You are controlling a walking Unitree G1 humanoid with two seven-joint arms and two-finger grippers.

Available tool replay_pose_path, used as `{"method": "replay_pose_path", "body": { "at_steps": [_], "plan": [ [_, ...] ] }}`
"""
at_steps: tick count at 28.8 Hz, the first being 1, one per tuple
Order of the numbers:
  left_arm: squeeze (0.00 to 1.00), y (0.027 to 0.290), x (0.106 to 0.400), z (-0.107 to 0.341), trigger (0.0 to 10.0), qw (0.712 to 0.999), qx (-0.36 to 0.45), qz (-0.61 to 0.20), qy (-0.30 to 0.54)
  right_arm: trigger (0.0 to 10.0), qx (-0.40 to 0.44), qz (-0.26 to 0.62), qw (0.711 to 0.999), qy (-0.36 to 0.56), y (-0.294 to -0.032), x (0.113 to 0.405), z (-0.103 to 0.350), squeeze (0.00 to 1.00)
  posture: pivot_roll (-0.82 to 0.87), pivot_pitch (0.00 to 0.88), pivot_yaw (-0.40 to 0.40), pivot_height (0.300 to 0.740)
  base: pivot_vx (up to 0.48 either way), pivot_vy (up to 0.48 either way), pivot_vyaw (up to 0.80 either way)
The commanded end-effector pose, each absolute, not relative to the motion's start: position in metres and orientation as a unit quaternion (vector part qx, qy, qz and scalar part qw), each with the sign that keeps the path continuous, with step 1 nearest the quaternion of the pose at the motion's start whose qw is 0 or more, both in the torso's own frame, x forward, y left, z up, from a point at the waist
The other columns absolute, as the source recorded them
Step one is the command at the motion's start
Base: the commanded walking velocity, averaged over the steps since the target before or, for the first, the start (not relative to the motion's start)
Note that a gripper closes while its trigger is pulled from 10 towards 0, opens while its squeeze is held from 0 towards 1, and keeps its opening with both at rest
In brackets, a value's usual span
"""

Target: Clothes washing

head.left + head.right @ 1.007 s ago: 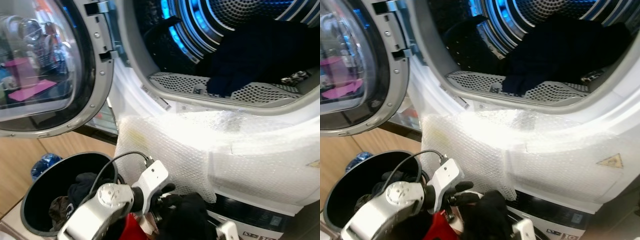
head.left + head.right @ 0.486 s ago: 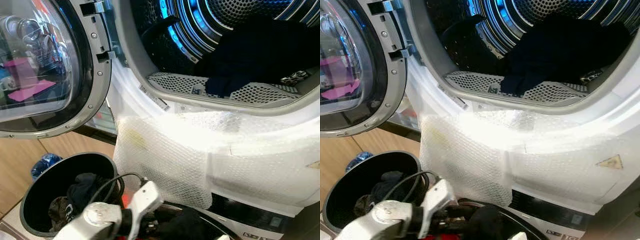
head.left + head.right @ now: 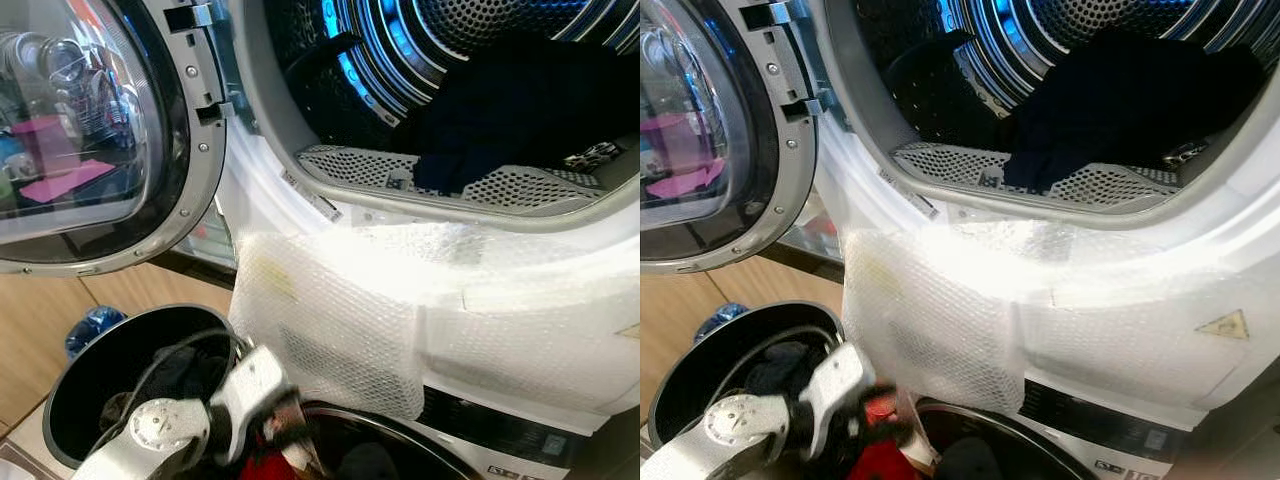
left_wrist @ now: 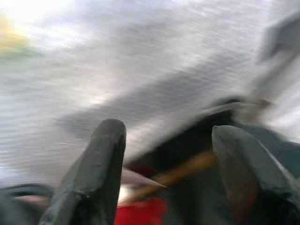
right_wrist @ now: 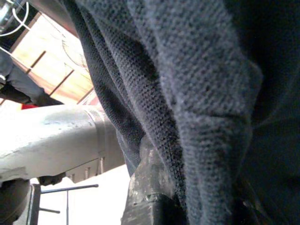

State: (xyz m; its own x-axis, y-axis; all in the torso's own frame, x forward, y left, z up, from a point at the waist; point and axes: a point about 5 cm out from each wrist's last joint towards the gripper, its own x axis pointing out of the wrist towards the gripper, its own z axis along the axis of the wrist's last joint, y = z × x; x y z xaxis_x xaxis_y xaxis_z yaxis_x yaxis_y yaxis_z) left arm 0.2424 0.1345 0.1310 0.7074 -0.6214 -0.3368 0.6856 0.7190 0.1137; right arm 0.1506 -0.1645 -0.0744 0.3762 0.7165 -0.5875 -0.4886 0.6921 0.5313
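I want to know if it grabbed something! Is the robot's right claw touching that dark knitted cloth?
Touching. In the right wrist view the dark knitted cloth drapes right over the right gripper's finger, lying on it with no gap.

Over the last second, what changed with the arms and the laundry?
The left pincer moved back toward the round black laundry bin, fingers apart, now above a red garment. The black cloth bunched by it earlier is still in sight. The dark navy clothes in the drum, the open glass door and the bubble wrap stayed put.
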Motion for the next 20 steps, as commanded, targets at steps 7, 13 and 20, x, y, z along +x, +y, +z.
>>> {"method": "replay_pose_path", "body": {
  "at_steps": [7,13,20],
  "plan": [
    [0.00,0.184,0.252,0.110,10.0,0.977,0.143,-0.138,0.077,0.0,0.103,0.469,0.788,0.384,-0.157,0.151,-0.063,0.00,0.01,0.000,0.118,0.740,0.000,0.000,0.00],
    [0.00,0.215,0.247,0.089,10.0,0.979,0.177,-0.054,0.084,0.0,0.106,0.558,0.765,0.305,-0.151,0.158,-0.028,0.00,-0.01,0.000,0.116,0.740,0.000,0.000,0.00],
    [0.00,0.225,0.249,0.080,10.0,0.983,0.175,-0.008,0.062,0.0,0.142,0.644,0.738,0.140,-0.128,0.182,0.064,0.00,-0.01,0.000,0.110,0.740,0.000,0.000,0.00]
  ]
}}
